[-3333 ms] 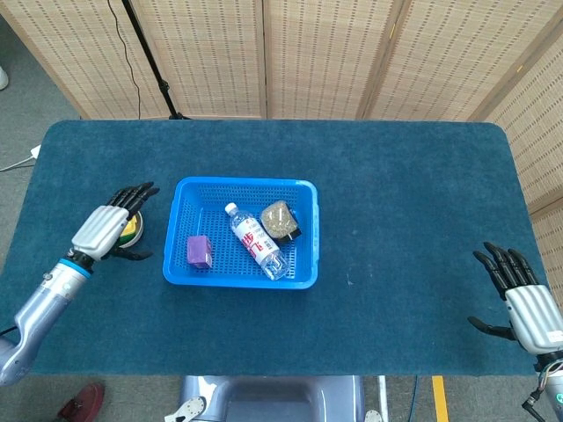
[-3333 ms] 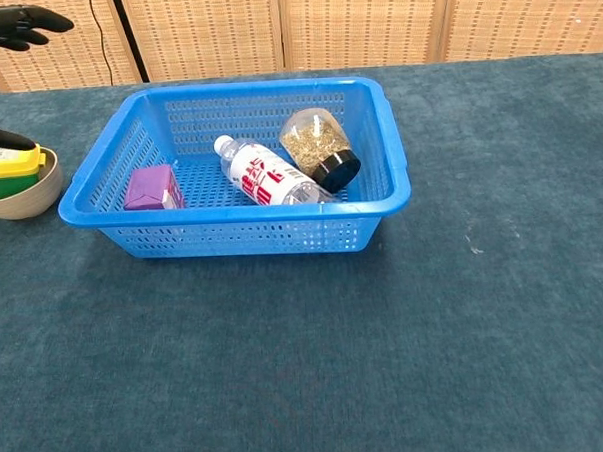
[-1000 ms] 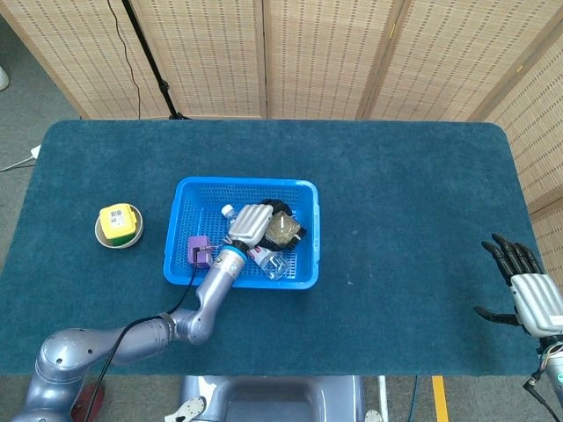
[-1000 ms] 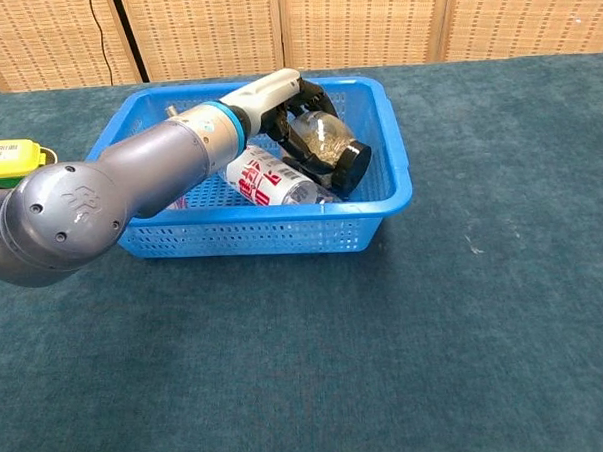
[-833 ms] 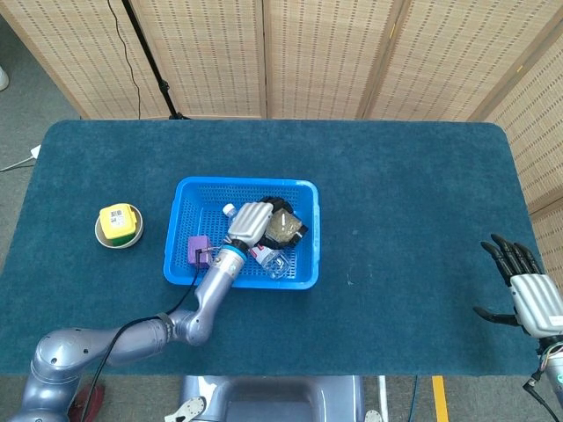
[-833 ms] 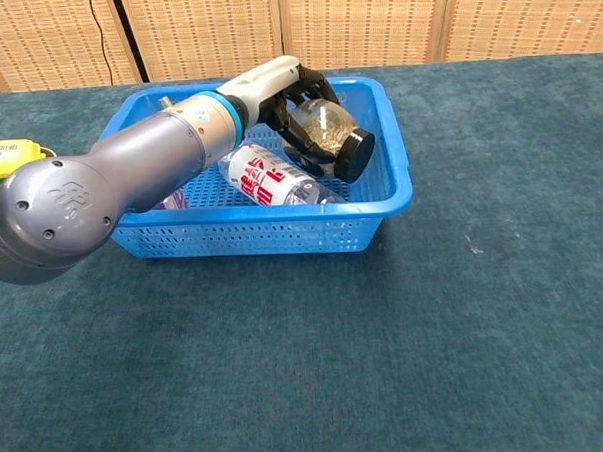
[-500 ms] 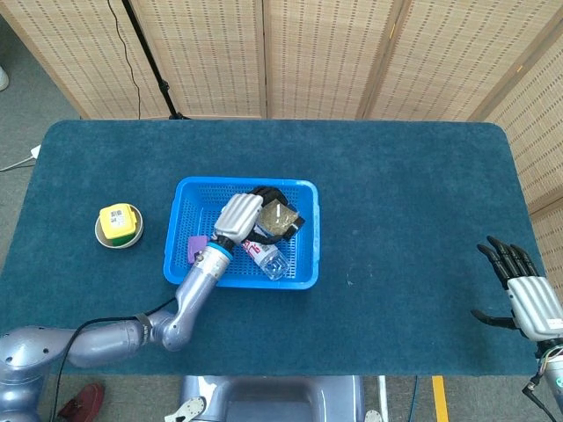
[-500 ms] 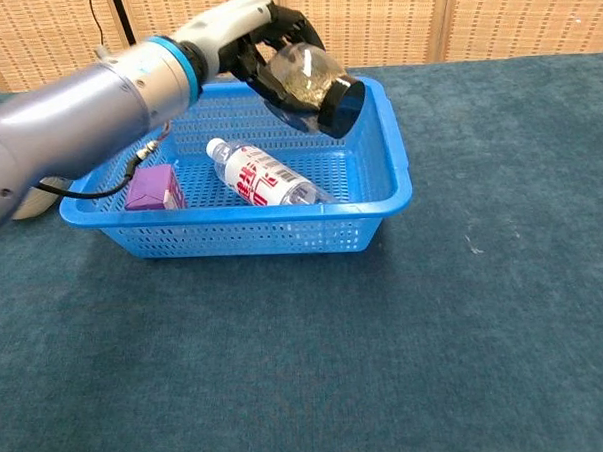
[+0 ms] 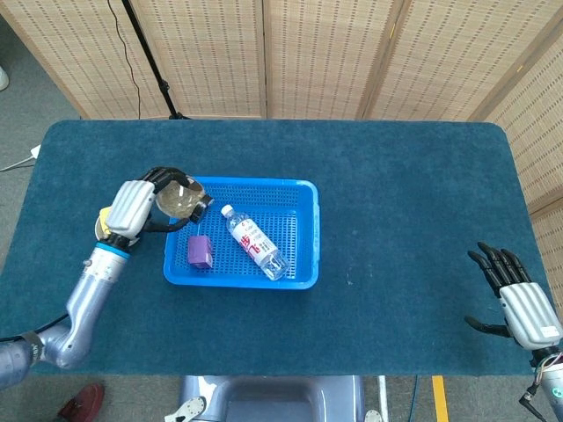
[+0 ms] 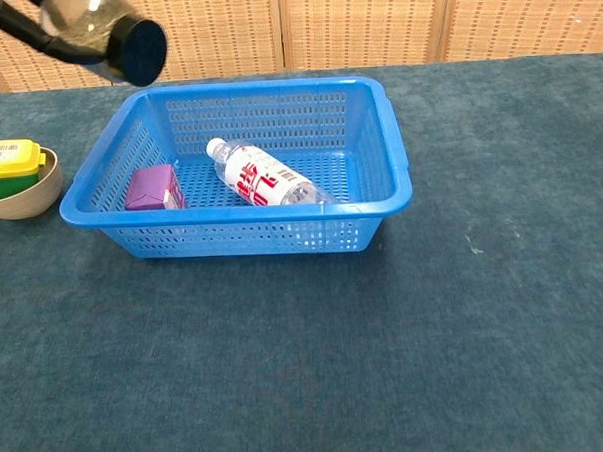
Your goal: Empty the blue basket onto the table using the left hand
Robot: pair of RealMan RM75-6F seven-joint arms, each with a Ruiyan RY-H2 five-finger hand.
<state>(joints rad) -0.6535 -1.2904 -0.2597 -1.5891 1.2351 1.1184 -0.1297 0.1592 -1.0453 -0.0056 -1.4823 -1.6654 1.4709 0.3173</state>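
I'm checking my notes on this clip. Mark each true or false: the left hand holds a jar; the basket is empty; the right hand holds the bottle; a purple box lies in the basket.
1. The left hand holds a jar: true.
2. The basket is empty: false, a bottle and a purple box lie in it.
3. The right hand holds the bottle: false, it is open and holds nothing.
4. A purple box lies in the basket: true.
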